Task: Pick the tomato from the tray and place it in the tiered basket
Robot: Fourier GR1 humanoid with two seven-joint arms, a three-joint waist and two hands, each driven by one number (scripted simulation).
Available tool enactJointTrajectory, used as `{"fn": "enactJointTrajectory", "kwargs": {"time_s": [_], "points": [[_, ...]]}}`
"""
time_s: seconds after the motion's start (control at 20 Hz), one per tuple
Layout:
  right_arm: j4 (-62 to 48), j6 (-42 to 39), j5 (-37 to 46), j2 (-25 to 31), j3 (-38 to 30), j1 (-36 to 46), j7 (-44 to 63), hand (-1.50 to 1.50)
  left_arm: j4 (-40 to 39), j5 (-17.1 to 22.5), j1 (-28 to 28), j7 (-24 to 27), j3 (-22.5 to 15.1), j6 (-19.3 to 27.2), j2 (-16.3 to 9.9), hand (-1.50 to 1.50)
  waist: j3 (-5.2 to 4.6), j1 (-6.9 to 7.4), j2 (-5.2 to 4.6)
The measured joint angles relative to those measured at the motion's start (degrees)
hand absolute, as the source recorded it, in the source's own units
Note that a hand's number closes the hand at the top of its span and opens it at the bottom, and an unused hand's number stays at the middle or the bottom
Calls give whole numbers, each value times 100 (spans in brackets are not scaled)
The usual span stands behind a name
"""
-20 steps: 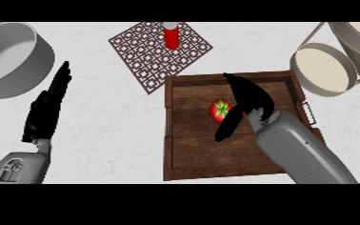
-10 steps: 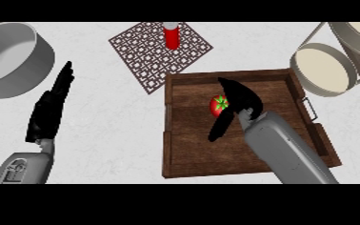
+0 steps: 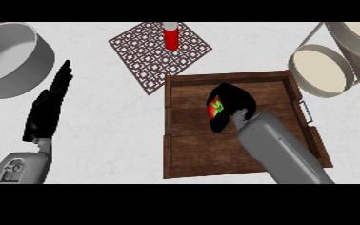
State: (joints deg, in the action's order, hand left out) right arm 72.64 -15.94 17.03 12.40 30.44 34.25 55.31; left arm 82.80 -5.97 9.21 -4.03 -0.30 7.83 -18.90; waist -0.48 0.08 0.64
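The red tomato [image 3: 215, 107] with its green stem lies in the dark wooden tray [image 3: 184, 161], near the tray's middle. My right hand [image 3: 233, 103] is curled over it from the right, fingers and thumb wrapping round it and hiding its right part. The tiered basket [image 3: 323, 66], cream-coloured with round tiers, stands at the far right. My left hand [image 3: 48, 106] rests at the left, fingers straight and pointing away, holding nothing.
A red bottle [image 3: 171, 36] stands on a dark lattice trivet [image 3: 160, 53] behind the tray. A large grey pot [image 3: 21, 57] sits at the far left, close to my left hand.
My right hand has moved left and down onto the tomato and its fingers have curled round it. The left hand has barely moved.
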Motion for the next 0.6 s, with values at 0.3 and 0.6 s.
{"fn": "enactJointTrajectory", "kwargs": {"time_s": [0.3,0.6], "points": [[58,-65,173,-194,-277,-64,-69,150,54,-67,-154,71,66,-48,68,0,11,-13,-10],[-251,454,428,-468,-945,288,196,150,82,-138,-61,21,29,-47,202,0,37,76,-80]]}}
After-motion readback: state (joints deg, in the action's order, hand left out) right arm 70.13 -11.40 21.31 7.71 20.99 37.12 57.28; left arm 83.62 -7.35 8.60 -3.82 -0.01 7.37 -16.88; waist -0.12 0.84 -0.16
